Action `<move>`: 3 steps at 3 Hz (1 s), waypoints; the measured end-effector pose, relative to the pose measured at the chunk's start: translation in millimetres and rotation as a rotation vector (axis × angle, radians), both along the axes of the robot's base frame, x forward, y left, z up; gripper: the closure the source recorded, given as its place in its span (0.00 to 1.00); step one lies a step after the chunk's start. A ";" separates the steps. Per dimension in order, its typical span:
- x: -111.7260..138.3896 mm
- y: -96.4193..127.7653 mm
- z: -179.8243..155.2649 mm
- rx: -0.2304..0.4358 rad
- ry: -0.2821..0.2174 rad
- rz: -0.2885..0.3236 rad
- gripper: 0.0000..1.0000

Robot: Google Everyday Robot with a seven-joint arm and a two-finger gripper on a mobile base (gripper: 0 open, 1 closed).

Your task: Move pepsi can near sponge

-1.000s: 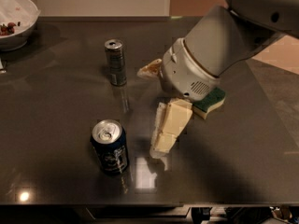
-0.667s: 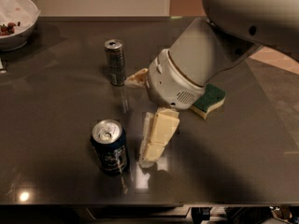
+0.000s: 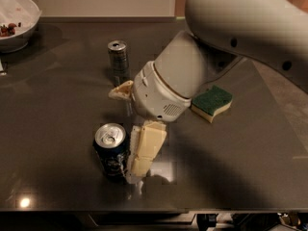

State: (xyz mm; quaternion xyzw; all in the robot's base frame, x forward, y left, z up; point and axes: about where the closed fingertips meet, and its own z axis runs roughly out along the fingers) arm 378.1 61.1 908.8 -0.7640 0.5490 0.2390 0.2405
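Two cans stand on the dark table (image 3: 57, 129). The gripper (image 3: 126, 134) hangs low over the table's front half, under the white arm (image 3: 250, 28).

Gripper state: open. Its two cream fingers are well apart and it has hold of nothing. The nearer finger (image 3: 144, 148) slants down toward the table front. The farther finger (image 3: 120, 89) juts out to the left at the wrist housing.

The pepsi can (image 3: 111, 153) is just left of the nearer finger, side by side with it. I cannot tell whether they touch. The can is upright, with its long axis vertical and its silver top and pull tab facing up. Its body is dark navy with pale markings, and no lettering can be read on it.

The sponge (image 3: 212, 102) is to the right of the gripper and a little behind it, well apart from the pepsi can. It lies flat, green scrub side up over a pale yellow base. Its long axis runs slantwise, with the right end farther back. It bears no writing.

A slim silver can (image 3: 118, 57) stands upright behind the gripper, just past the farther finger. No label on it is legible.

A white bowl (image 3: 19, 30) is far off to the left and behind, at the table's back corner. It has small dark bits inside.
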 end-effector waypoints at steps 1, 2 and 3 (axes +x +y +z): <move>-7.9 11.3 -4.8 0.015 0.013 0.039 0.00; -14.4 18.2 -8.8 0.019 0.021 0.069 0.00; -17.9 21.9 -12.6 0.016 0.025 0.083 0.19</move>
